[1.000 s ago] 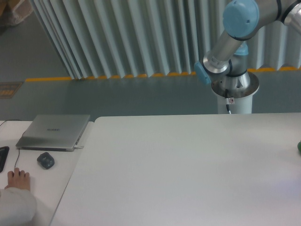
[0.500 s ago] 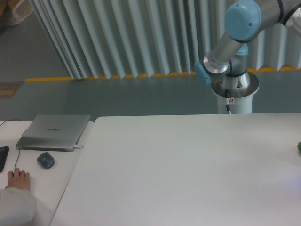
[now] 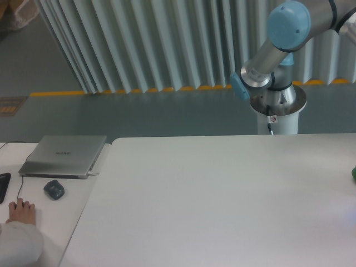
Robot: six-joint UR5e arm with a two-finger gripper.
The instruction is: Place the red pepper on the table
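The red pepper is out of view. The white table (image 3: 222,200) fills the lower right of the frame. Only the arm's base and elbow (image 3: 278,39) show at the upper right, behind the table's far edge. The gripper itself lies outside the frame, so its state does not show.
A narrower white desk (image 3: 61,217) at the left carries a closed grey laptop (image 3: 64,156), a dark grey mouse (image 3: 54,189) and a person's hand (image 3: 21,211). A green object (image 3: 354,173) peeks in at the table's right edge. A pleated curtain hangs behind.
The arm's elbow joint has shifted slightly to the right and down. Nothing on the table or the desk has moved.
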